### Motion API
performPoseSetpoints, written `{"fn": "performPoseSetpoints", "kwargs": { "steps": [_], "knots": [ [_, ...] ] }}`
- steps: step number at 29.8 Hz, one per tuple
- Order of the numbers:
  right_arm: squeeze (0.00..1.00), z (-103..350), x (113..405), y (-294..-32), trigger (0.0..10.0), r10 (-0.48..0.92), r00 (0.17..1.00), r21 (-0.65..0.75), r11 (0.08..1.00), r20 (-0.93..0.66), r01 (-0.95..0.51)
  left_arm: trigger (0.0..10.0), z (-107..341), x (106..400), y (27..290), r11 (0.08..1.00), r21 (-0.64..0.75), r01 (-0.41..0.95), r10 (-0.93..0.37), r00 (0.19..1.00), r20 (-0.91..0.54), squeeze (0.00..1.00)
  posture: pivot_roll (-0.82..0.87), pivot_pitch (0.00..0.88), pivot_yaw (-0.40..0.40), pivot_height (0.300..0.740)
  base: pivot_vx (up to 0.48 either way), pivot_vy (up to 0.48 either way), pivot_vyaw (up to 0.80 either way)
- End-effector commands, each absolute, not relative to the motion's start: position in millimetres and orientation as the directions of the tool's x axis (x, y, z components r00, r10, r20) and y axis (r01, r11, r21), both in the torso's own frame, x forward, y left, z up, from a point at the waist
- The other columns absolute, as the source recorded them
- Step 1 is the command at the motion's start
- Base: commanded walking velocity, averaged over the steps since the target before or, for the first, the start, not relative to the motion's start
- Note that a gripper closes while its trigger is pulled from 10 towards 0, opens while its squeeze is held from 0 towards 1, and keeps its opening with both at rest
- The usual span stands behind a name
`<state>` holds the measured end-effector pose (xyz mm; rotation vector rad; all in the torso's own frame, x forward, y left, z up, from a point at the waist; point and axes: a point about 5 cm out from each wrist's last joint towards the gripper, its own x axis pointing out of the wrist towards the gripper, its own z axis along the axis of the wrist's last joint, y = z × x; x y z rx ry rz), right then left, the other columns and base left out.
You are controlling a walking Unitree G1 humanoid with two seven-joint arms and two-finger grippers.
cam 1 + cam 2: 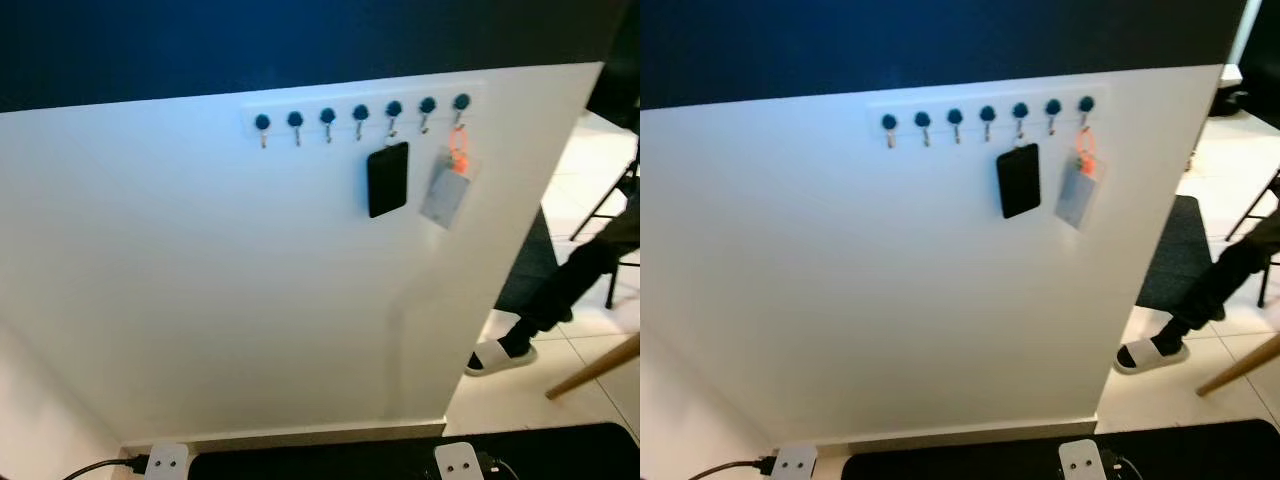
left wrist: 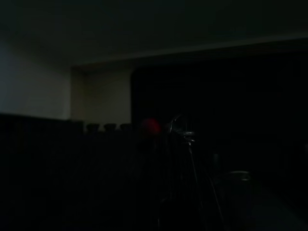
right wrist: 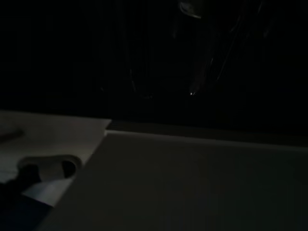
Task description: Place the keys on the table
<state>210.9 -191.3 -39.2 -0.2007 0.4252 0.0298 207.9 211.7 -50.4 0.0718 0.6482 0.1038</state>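
Both wrist views are very dark. In the left wrist view a small red blur (image 2: 150,126) and faint metallic glints lie near the centre; whether the left gripper is spread or closed cannot be told. The right wrist view gives faint glints above a pale wall edge, and the right gripper's opening likewise cannot be told.

Head views: a white wall panel (image 1: 200,280) below a dark blue upper band (image 1: 250,40). A white rail with seven blue-knobbed hooks (image 1: 360,113) runs across the panel's top. From the rightmost hook hangs a card holder: an orange loop carrying a grey translucent rectangular tag (image 1: 447,193). Two hooks over hangs a black rectangular fob (image 1: 388,179), just beside the tag but apart from it.

To the right, pale floor tiles (image 1: 520,400) and a dark mat (image 1: 530,260). A person's leg in dark trousers ends in a white slide sandal (image 1: 500,355); a wooden furniture leg (image 1: 595,368) is cut off by the frame edge.

No writing is legible on tag or fob.
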Motion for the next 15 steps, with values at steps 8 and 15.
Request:
{"fn": "performPoseSetpoints", "kwargs": {
  "steps": [8,15],
  "knots": [
    [0.0,-44.7,203.2,-191.1,10.0,-0.026,0.901,-0.174,0.983,-0.433,-0.055,10.0,-52.8,205.3,211.1,0.992,0.105,-0.07,0.119,0.784,-0.609,0.0,0.01,0.149,0.095,0.74,0.0,0.0,-0.58],
    [0.0,-44.8,202.9,-190.0,10.0,-0.025,0.902,-0.183,0.981,-0.43,-0.06,10.0,-53.0,205.2,210.6,0.992,0.105,-0.067,0.118,0.784,-0.61,0.0,0.01,0.15,0.097,0.74,0.0,0.0,-0.33]
  ]
}}
